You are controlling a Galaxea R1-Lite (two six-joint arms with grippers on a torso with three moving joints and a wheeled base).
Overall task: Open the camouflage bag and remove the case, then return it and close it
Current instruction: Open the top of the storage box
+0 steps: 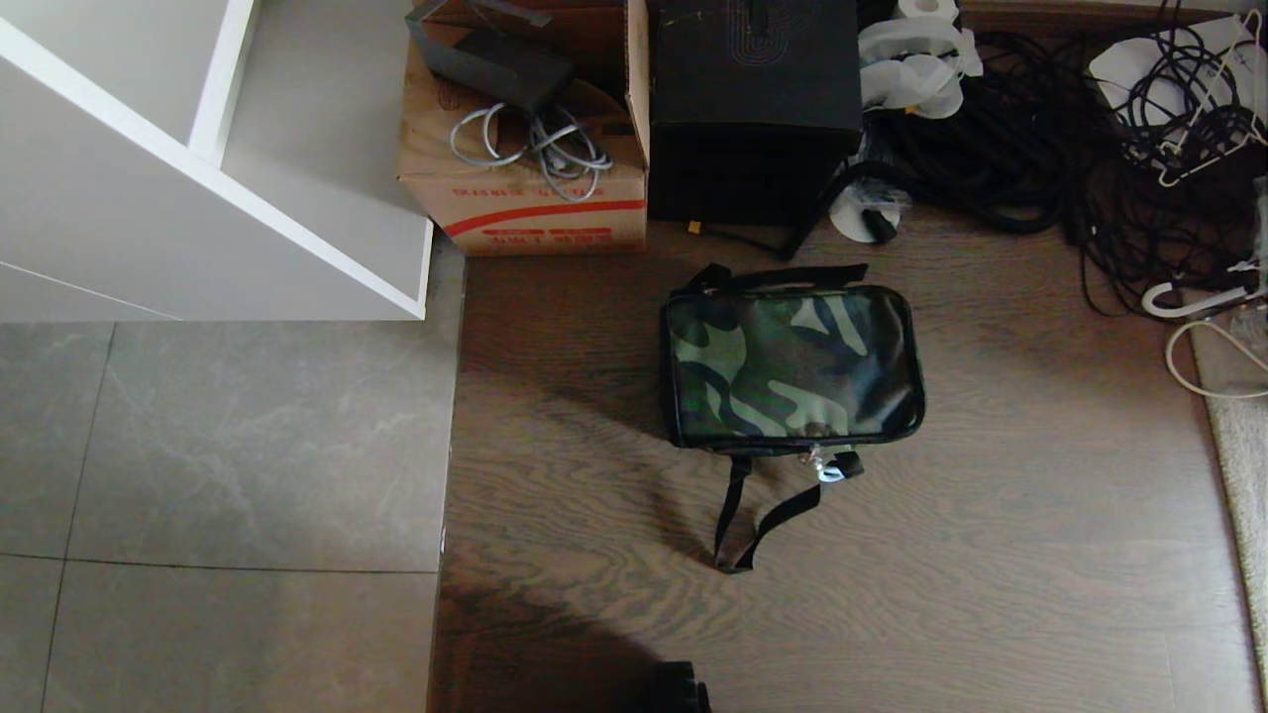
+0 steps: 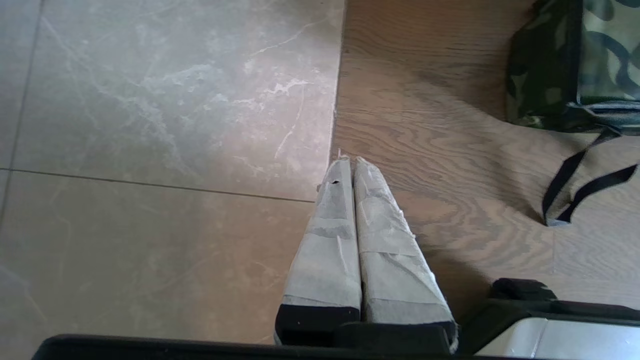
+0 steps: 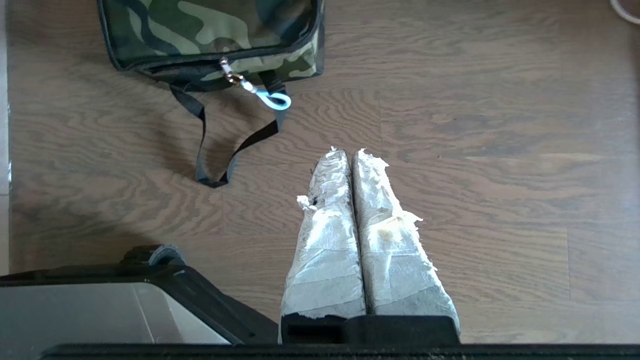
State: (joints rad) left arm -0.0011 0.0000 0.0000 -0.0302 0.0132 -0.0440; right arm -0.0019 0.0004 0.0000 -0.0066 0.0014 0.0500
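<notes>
The camouflage bag (image 1: 792, 366) lies flat and zipped shut on the wooden floor, its light-blue zipper pull (image 1: 830, 472) at the near edge and a black strap (image 1: 753, 520) looped toward me. The case is hidden. In the left wrist view the bag's corner (image 2: 575, 65) shows far off; my left gripper (image 2: 351, 161) hangs shut and empty over the seam between tile and wood. My right gripper (image 3: 348, 152) is shut and empty above bare wood, short of the bag (image 3: 210, 35) and its zipper pull (image 3: 277, 100). Neither gripper shows in the head view.
Behind the bag stand a tall black box (image 1: 753, 109) and a cardboard box (image 1: 525, 168) holding cables. A tangle of black cables (image 1: 1070, 149) fills the back right. A white cabinet (image 1: 198, 178) stands at the left, a rug edge (image 1: 1243, 446) at the right.
</notes>
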